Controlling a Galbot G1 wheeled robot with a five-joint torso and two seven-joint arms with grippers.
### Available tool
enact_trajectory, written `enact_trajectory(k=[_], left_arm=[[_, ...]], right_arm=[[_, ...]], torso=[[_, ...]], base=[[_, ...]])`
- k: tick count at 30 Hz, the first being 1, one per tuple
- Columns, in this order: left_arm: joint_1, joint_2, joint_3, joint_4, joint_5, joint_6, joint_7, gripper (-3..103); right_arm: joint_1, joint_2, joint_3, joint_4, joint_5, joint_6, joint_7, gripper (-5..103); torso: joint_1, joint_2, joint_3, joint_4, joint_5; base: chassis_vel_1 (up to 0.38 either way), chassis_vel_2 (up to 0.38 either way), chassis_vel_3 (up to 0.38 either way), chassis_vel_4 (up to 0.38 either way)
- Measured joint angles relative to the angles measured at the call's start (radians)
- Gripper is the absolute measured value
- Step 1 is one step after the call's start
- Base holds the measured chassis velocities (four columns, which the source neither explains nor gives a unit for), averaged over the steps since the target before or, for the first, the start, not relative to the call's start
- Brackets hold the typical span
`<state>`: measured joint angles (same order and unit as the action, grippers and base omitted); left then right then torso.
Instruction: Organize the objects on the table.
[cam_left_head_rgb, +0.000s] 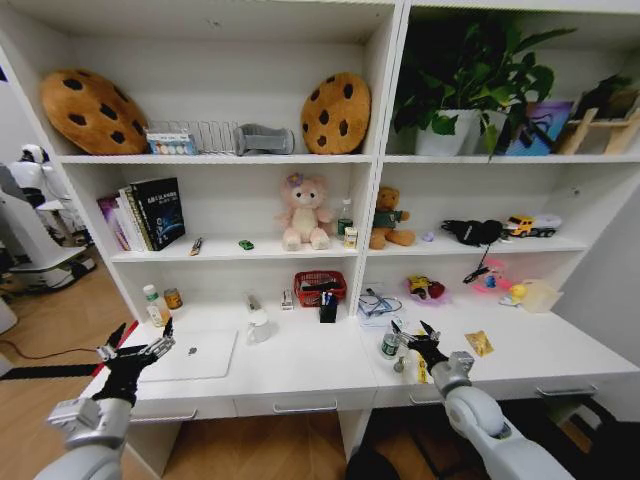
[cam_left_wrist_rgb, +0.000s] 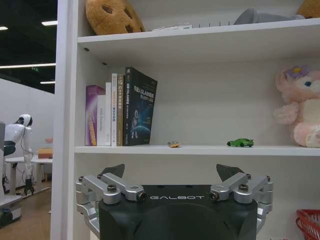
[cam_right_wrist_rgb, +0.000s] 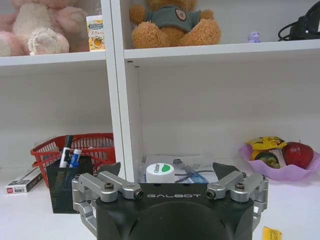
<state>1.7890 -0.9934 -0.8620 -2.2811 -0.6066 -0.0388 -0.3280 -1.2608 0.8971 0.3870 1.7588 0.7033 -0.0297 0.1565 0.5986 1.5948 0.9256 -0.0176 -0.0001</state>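
Note:
The white table (cam_left_head_rgb: 300, 368) stands under a shelf unit. On it lie a silver laptop (cam_left_head_rgb: 192, 356), a white mug (cam_left_head_rgb: 258, 327), a green-labelled can (cam_left_head_rgb: 390, 346) and a yellow packet (cam_left_head_rgb: 479, 343). A tiny green toy car (cam_left_head_rgb: 246, 244) sits on the shelf above. My left gripper (cam_left_head_rgb: 145, 333) hovers open over the laptop's left edge. Just right of the can, my right gripper (cam_left_head_rgb: 412, 329) is open and holds nothing. The left wrist view has the left gripper (cam_left_wrist_rgb: 170, 176) open below the toy car (cam_left_wrist_rgb: 240, 143). The right gripper (cam_right_wrist_rgb: 167, 171) faces the can (cam_right_wrist_rgb: 160, 172), with the packet (cam_right_wrist_rgb: 271, 233) beside it.
A black pen holder (cam_left_head_rgb: 328, 311) with markers and a red basket (cam_left_head_rgb: 320, 287) stand at the desk's back. A bottle and a small orange can are at the back left, a pink fruit bowl (cam_left_head_rgb: 427, 290) at the right. Books (cam_left_head_rgb: 145, 214), plush bears and cookie cushions fill the shelves.

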Motion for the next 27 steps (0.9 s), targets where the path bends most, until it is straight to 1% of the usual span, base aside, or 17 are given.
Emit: enact_trajectory(k=[1, 2, 4, 10, 12, 13, 15, 16, 18, 19, 21, 22, 25, 26, 27], left_arm=[[-0.003, 0.002, 0.001, 0.003, -0.002, 0.0, 0.0, 100], [-0.004, 0.003, 0.001, 0.004, -0.002, 0.0, 0.0, 100], [-0.004, 0.004, 0.001, 0.008, -0.003, 0.0, 0.0, 100], [-0.005, 0.007, 0.0, 0.01, -0.009, 0.0, 0.0, 100], [-0.011, 0.011, 0.0, 0.012, -0.014, 0.0, 0.0, 100], [-0.011, 0.011, 0.0, 0.012, -0.014, 0.0, 0.0, 100], [-0.018, 0.015, 0.0, 0.019, -0.018, 0.0, 0.0, 100], [-0.018, 0.015, 0.0, 0.019, -0.018, 0.0, 0.0, 100], [-0.024, 0.016, 0.002, 0.023, -0.019, 0.001, -0.001, 100], [-0.024, 0.016, 0.002, 0.023, -0.019, 0.001, -0.001, 100], [-0.031, 0.02, 0.004, 0.026, -0.021, 0.001, -0.001, 100], [-0.031, 0.02, 0.004, 0.026, -0.021, 0.001, -0.001, 100], [-0.037, 0.022, 0.004, 0.031, -0.024, 0.001, -0.003, 100], [-0.037, 0.022, 0.004, 0.031, -0.024, 0.001, -0.003, 100], [-0.037, 0.022, 0.004, 0.031, -0.024, 0.001, -0.003, 100]], right_arm=[[0.025, 0.0, -0.021, -0.018, 0.003, -0.004, 0.003, 100], [0.038, 0.0, -0.033, -0.027, 0.005, -0.006, 0.005, 102], [0.074, 0.001, -0.066, -0.052, 0.009, -0.014, 0.011, 99], [0.115, 0.005, -0.113, -0.087, 0.006, -0.027, 0.028, 93], [0.122, 0.006, -0.12, -0.087, 0.007, -0.032, 0.037, 83], [0.122, 0.006, -0.12, -0.087, 0.007, -0.032, 0.037, 83], [0.122, 0.005, -0.121, -0.082, 0.006, -0.034, 0.042, 71], [0.122, 0.005, -0.121, -0.082, 0.006, -0.034, 0.042, 71], [0.118, 0.005, -0.119, -0.078, 0.004, -0.035, 0.045, 61], [0.118, 0.005, -0.119, -0.078, 0.004, -0.035, 0.045, 61], [0.112, 0.005, -0.116, -0.073, 0.004, -0.035, 0.046, 50], [0.112, 0.005, -0.116, -0.073, 0.004, -0.035, 0.046, 50], [0.108, 0.008, -0.116, -0.07, 0.004, -0.035, 0.047, 33], [0.108, 0.008, -0.116, -0.07, 0.004, -0.035, 0.047, 33], [0.107, 0.008, -0.116, -0.069, 0.004, -0.035, 0.048, 31]], torso=[[0.0, 0.0, 0.0, 0.0, 0.0], [0.0, 0.0, 0.0, 0.0, 0.0], [0.0, 0.0, 0.0, 0.0003, 0.0], [0.0, 0.0, 0.0, 0.0003, 0.0002], [0.0, 0.0, 0.0, 0.0002, 0.0001], [0.0, 0.0, 0.0, 0.0002, 0.0001], [0.0, 0.0, 0.0, 0.0, 0.0], [0.0, 0.0, 0.0, 0.0, 0.0], [0.0, 0.0, 0.0, 0.0001, 0.0], [0.0, 0.0, 0.0, 0.0001, 0.0], [0.0, 0.0, 0.0, 0.0001, 0.0], [0.0, 0.0, 0.0, 0.0001, 0.0], [0.0, 0.0, 0.0, 0.0002, 0.0], [0.0, 0.0, 0.0, 0.0002, 0.0], [0.0, 0.0, 0.0, 0.0003, 0.0]], base=[[0.0, 0.0, 0.0, 0.0], [0.0, 0.0, 0.0, 0.0], [0.0, 0.0, 0.0, 0.0], [0.0, 0.0, 0.0, 0.0], [0.0, 0.0, 0.0, 0.0], [0.0, 0.0, 0.0, 0.0], [0.0, 0.0, 0.0, 0.0], [0.0, 0.0, 0.0, 0.0], [0.0, 0.0, 0.0, 0.0], [0.0, 0.0, 0.0, 0.0], [0.0, 0.0, 0.0, 0.0], [0.0, 0.0, 0.0, 0.0], [0.0, 0.0, 0.0, 0.0], [0.0, 0.0, 0.0, 0.0], [0.0, 0.0, 0.0, 0.0]])
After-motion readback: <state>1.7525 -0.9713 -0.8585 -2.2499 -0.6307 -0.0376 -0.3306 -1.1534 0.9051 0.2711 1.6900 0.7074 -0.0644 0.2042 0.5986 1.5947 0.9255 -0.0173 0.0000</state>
